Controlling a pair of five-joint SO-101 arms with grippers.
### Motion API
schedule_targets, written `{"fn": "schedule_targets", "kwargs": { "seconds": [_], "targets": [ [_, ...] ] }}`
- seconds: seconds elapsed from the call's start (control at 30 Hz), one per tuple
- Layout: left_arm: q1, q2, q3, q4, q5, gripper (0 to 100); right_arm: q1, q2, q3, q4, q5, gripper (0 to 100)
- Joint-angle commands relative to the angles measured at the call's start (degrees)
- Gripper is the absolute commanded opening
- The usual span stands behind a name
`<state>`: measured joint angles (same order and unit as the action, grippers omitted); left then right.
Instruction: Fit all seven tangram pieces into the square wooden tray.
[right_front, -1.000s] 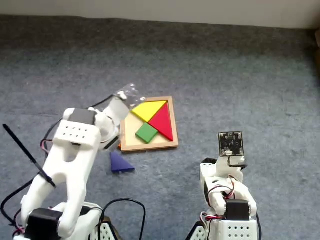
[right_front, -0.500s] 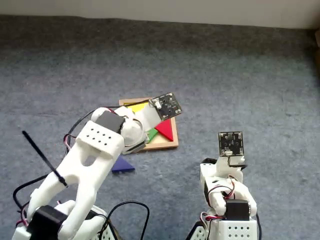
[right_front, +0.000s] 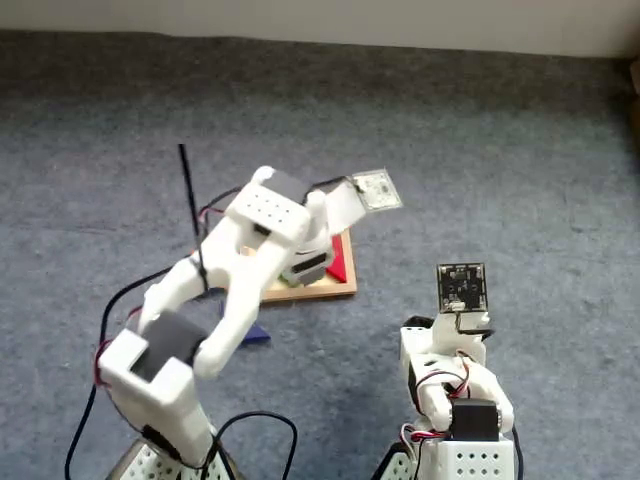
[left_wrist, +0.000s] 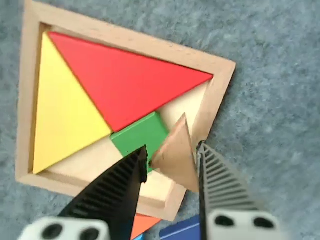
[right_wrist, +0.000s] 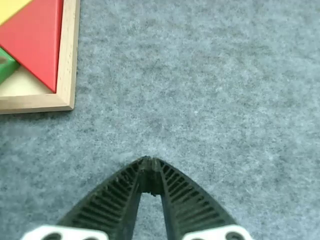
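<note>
You've got 1 tray (left_wrist: 221, 75) on the grey surface (right_front: 500, 150), and 7 pcs to count.

3 pcs lie flat inside the tray: 1 yellow triangle (left_wrist: 60, 110), 1 red triangle (left_wrist: 125, 85) and 1 green square (left_wrist: 140, 137). The 2 triangles meet along 1 long edge. The square sits against the red one's lower edge, just beside the yellow one's corner.

3 pcs lie outside, side by side on the surface just beside the tray's rim: 1 orange pc, 1 light blue pc and 1 dark blue pc (left_wrist: 182, 231).

The 7th pc, 1 tan triangle (left_wrist: 175, 157), is in the L hand (left_wrist: 171, 150).

There are 2 arms. The L arm (right_front: 230, 290) stretches from its base at the near edge out over the tray, w/ the wrist bent so the hand points down into it. Its 2 fingers are partway apart and pinch the tan triangle, 1 finger on each side. The triangle is tilted and sits over the bare wood next to the green square, near a tray corner. You can't tell whether it touches the tray floor.

The R arm (right_front: 455, 400) is folded back at its base, well apart from the tray. The R hand (right_wrist: 151, 167) is closed tip to tip w/ nothing in it. It's aimed at bare surface, w/ a tray corner near.
</note>
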<state>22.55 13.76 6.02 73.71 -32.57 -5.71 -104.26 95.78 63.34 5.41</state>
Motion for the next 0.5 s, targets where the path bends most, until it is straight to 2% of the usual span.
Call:
{"fn": "schedule_targets", "kwargs": {
  "seconds": [0.0, 0.2, 0.47],
  "targets": [
    [2.9, 6.0, -10.0, 3.2, -0.1, 17, 0.7, -0.3, 6.6, -1.4, 0.6, 1.7],
    [2.4, 11.6, -15.2, 3.3, -0.1, 18, 0.7, -0.3, 6.6, -1.4, 0.6, 1.7],
    [2.4, 6.1, -19.3, 11.8, 1.0, 17, 0.7, -0.3, 6.6, -1.4, 0.6, 1.7]
  ]
}}
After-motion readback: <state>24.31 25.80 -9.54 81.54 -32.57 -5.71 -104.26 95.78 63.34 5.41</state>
